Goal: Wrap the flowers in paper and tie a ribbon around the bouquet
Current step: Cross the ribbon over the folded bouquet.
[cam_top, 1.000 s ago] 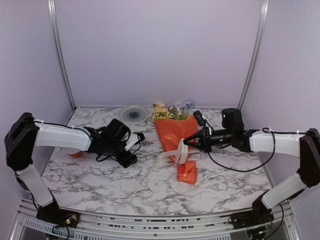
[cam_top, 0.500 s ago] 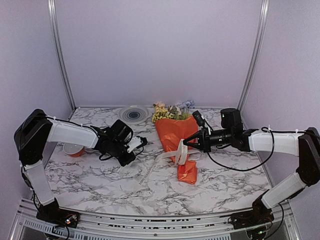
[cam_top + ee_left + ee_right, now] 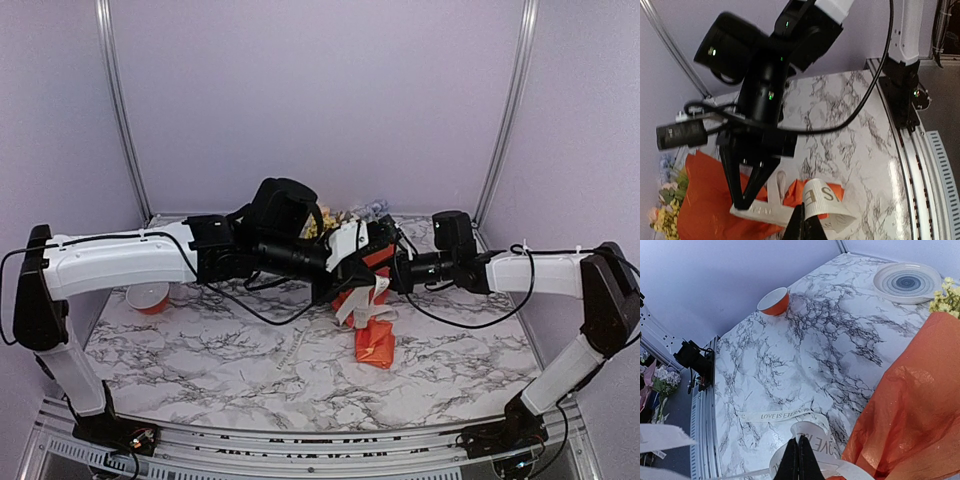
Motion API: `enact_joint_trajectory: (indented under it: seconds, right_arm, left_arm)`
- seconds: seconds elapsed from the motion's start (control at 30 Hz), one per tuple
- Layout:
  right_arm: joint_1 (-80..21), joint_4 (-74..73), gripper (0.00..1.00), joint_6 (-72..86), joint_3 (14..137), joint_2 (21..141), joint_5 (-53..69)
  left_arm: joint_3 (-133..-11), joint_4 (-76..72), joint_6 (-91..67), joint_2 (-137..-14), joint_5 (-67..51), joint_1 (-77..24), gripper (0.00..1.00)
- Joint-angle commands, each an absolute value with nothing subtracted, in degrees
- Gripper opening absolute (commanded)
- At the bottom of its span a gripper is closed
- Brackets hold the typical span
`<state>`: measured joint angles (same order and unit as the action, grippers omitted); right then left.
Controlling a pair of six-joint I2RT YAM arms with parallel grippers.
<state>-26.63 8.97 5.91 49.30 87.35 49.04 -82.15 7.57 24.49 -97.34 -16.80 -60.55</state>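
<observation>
Left jaws and right jaws are each pinched shut on the ribbon (image 3: 826, 199), close together. The bouquet (image 3: 374, 343) lies just beneath them on the table (image 3: 200, 350). The ribbon looks light, limp and probably slippery: hold its flat ends and pull gently.

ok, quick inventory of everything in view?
paper: one, orange, cone around the flowers, mid-table
flowers: one bunch, yellow, pink, pale blue, at the cone's wide end
ribbon: one, cream with dark lettering, looped by the cone
bowl: one, orange, white inside, table's left side
plate: one, white with blue-grey rings, table's back
table: one, grey-veined marble
left tool: black, shut on the ribbon
right tool: black, shut on the ribbon
</observation>
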Motion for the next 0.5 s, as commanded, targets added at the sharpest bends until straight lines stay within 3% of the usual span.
enact_joint_trajectory:
  seconds: [0.0,0.27,0.47]
  right_arm:
    - [-26.1,9.1,0.0,7.4,52.0,88.2,48.0]
    - [-25.8,7.8,0.0,6.9,51.2,87.2,47.3]
    - [-25.8,6.0,0.0,5.2,51.4,86.7,46.8]
  left_arm:
    - [-93.5,7.0,27.8,-105.5,-22.9,-64.3,0.0]
    - [-107.8,6.3,31.1,-121.3,-28.1,-69.9,0.0]
    - [-105.8,2.2,35.3,-125.5,-29.2,-72.2,0.0]
